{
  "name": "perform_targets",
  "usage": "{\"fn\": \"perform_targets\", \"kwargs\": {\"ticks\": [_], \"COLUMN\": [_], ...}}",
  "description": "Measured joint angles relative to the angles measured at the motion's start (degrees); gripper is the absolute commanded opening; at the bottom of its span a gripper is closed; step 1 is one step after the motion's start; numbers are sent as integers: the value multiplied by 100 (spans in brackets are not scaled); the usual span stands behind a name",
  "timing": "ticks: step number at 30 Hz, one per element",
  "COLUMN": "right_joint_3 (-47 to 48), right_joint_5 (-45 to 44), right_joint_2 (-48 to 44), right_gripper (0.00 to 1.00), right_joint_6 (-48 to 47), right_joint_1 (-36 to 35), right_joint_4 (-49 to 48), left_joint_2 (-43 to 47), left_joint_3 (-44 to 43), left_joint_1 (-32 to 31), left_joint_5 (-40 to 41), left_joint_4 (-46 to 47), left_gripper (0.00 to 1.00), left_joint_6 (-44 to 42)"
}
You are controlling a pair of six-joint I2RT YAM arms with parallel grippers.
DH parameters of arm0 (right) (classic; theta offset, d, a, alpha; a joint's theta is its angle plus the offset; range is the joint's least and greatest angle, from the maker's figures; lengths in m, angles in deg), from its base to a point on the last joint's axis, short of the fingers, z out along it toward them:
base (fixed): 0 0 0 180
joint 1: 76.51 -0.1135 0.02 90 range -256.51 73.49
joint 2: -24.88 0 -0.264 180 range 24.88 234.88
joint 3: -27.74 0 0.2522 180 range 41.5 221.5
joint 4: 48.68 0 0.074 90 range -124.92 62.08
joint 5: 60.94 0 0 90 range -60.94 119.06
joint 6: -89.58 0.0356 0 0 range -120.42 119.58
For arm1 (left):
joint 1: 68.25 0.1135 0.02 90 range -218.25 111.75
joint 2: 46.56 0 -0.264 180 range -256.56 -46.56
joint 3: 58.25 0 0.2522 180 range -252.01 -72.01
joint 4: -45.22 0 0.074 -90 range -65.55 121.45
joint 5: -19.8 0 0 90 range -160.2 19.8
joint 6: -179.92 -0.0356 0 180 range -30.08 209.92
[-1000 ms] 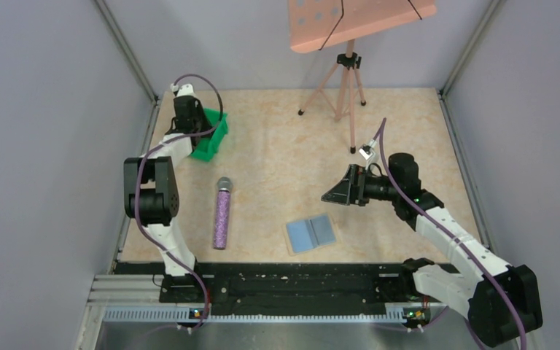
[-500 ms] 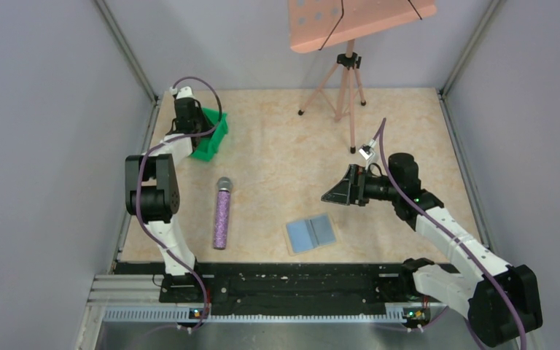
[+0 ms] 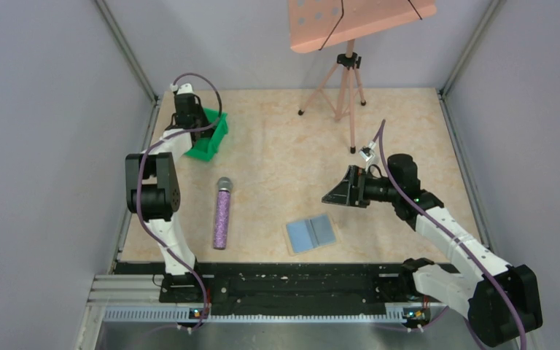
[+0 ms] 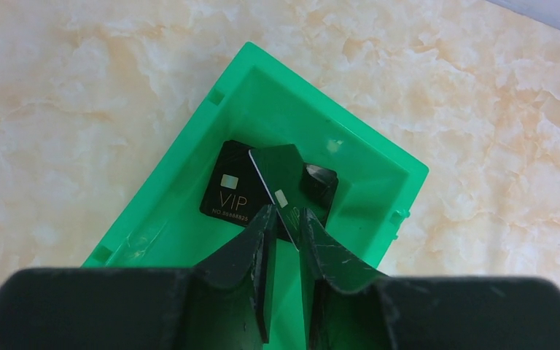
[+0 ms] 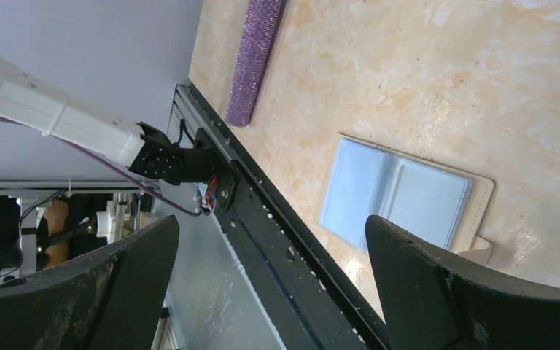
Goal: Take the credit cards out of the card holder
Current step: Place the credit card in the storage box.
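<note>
Here, left jaws letting go of one card [image 4: 277,171], second card [image 4: 226,191] in bin [image 4: 182,211], right jaws open.

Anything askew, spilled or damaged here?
Nothing spilled or damaged. The card holder lies open and flat; one VIP card lies in the green bin, and the left gripper is letting go of a second card over it.

Bin [image 4: 162,191] is green, cards [image 4: 227,191] black, microphone [image 3: 222,217] purple, card holder [image 3: 310,233] blue and grey, table [image 3: 277,153] marbled beige.
</note>
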Motion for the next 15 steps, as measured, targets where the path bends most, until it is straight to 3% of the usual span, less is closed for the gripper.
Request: {"fn": "perform_targets", "kwargs": {"ticks": [15], "right_joint_3": [118], "right_joint_5": [-61], "right_joint_2": [0], "right_gripper": [99], "right_joint_6": [7], "right_joint_1": [0], "right_joint_4": [212], "left_joint_2": [-153], "left_joint_3": [-46], "left_joint_1": [9], "left_joint_5": [42], "left_joint_4": [-313], "left_gripper": [29], "left_joint_6": [-2]}}
